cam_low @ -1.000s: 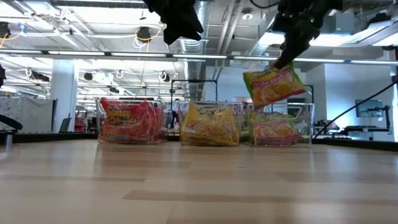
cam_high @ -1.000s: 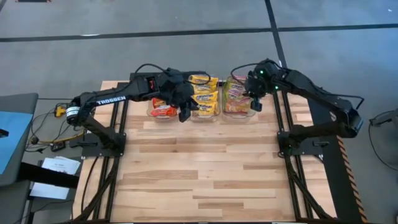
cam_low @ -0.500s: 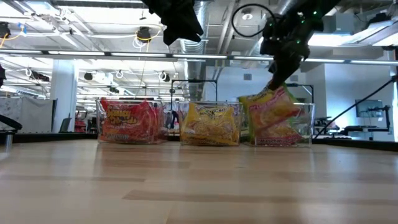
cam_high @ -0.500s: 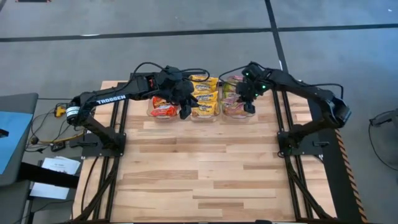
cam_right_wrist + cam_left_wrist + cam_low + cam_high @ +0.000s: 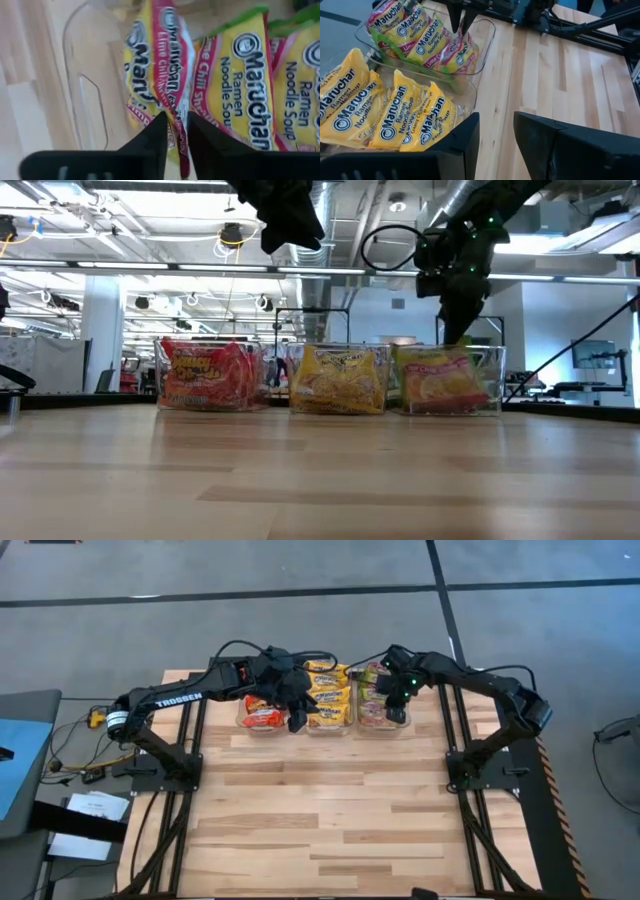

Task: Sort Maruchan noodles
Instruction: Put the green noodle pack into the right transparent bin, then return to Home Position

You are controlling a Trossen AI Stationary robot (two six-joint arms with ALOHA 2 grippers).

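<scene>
Your right gripper (image 5: pixel 396 708) reaches down into the right clear bin (image 5: pixel 497 385), its fingers (image 5: pixel 150 137) opening around the top edge of a green-and-pink packet (image 5: pixel 157 80) standing among the others there; its lower half shows through the clear front wall. Your left gripper (image 5: pixel 298 716) hangs above the gap between the red packets (image 5: pixel 205 375) and yellow packets (image 5: pixel 395 117), fingers apart, holding nothing. Packet counts are hard to read through the overlapping wrappers.

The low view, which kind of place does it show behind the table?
Probably a large industrial lab or workshop: exposed ceiling ducts, white columns, and a wooden table bearing clear bins of Maruchan noodles.
</scene>
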